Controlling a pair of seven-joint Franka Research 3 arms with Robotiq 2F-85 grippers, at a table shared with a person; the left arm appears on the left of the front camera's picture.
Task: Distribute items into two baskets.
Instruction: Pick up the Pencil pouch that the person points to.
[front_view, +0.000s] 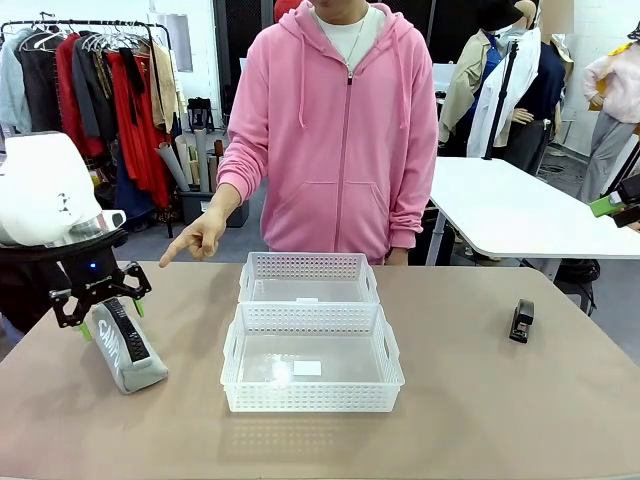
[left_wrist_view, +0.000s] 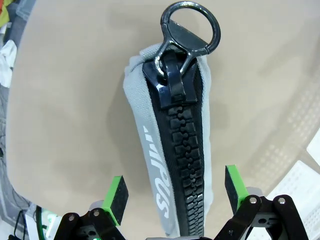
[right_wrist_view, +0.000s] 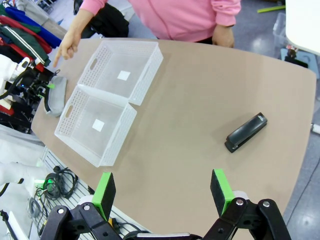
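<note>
The grey pouch (front_view: 128, 350) with a black zipper stands on its edge at the table's left. My left gripper (front_view: 100, 303) hangs open just above it, one finger on each side. In the left wrist view the pouch (left_wrist_view: 172, 150) runs up between the green pads (left_wrist_view: 119, 192), with a gap on both sides. Two white lattice baskets sit mid-table, the near basket (front_view: 312, 398) touching the far basket (front_view: 308, 265); nothing lies in either. The black stapler (front_view: 521, 320) lies at the right. My right gripper (right_wrist_view: 162, 192) is open high above the table, the stapler (right_wrist_view: 245, 132) below and ahead of it.
A person in a pink hoodie stands at the far side, one hand (front_view: 195, 240) pointing down toward the pouch. The other hand (right_wrist_view: 222, 36) rests at the table's edge. Bare tabletop (front_view: 480, 400) lies between baskets and stapler. A white table (front_view: 510, 210) stands behind.
</note>
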